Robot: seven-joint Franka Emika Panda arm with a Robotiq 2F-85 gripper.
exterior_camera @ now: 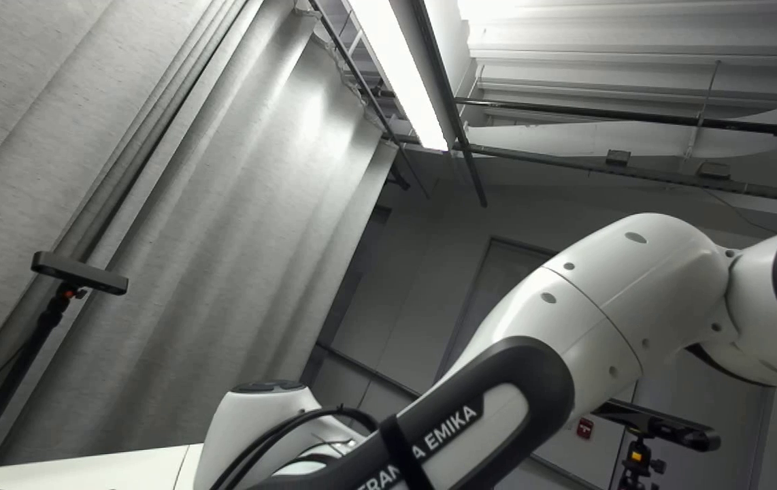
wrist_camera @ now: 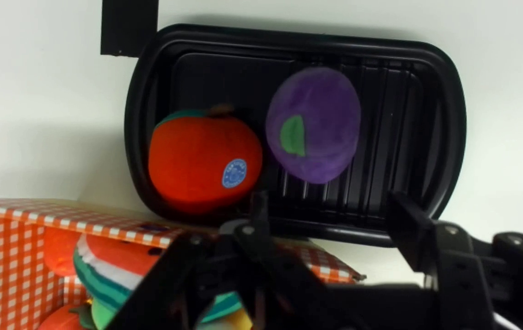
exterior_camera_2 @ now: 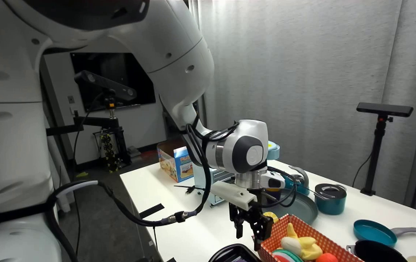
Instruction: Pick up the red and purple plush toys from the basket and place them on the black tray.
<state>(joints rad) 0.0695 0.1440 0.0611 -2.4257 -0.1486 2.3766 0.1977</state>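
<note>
The red plush toy (wrist_camera: 204,162), with a blue round label, and the purple plush toy (wrist_camera: 314,123), with a green patch, lie side by side in the black tray (wrist_camera: 454,114) in the wrist view. In an exterior view only part of the tray (exterior_camera_2: 226,250) shows at the bottom edge. The red-checked basket (wrist_camera: 0,256) stands beside the tray and also shows in an exterior view (exterior_camera_2: 279,227). My gripper (wrist_camera: 328,201) is open, with nothing between its fingers, over the tray's near edge; it also shows in an exterior view (exterior_camera_2: 248,238) beside the basket.
The basket holds a watermelon plush (wrist_camera: 115,261), a banana plush (exterior_camera_2: 304,243) and other plush toys. A grey pan (exterior_camera_2: 302,207), teal pot (exterior_camera_2: 331,200), teal pan (exterior_camera_2: 373,233) and black pot (exterior_camera_2: 377,253) stand beyond it. A box (exterior_camera_2: 175,163) stands at the table's far end.
</note>
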